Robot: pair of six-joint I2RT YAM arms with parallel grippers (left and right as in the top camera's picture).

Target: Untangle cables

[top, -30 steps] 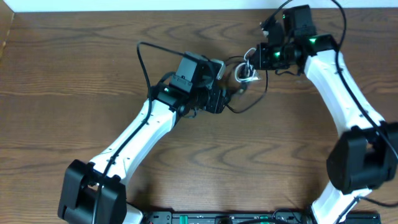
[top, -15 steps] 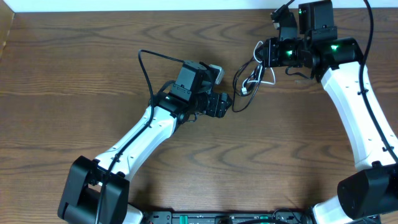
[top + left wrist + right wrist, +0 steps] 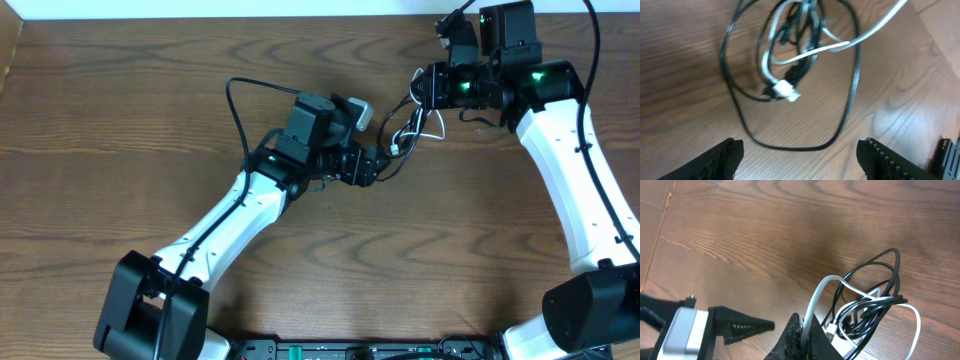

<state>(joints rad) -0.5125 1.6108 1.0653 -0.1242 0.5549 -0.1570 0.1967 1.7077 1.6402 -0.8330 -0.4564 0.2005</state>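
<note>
**Only the right pincer has hold of the cords**

Toward the far edge of the brown wood-grain table (image 3: 120,120), the right gripper (image 3: 424,88) is pressed together on a white strand of the thin black and white cables (image 3: 405,125). Its wrist view shows that white cord coming out from between the closed fingers (image 3: 790,340). From that pinch the rest of the bundle trails off, black loops wound through white ones.

The left gripper (image 3: 378,162) sits just beside the bundle, on its left and nearer side. Its jaws are spread wide apart and hold nothing. In the left wrist view the two dark fingertips (image 3: 727,155) frame a large black loop hanging above the wood. A small white plug end (image 3: 787,90) hangs inside that loop, below the knotted middle of the cords.
</note>
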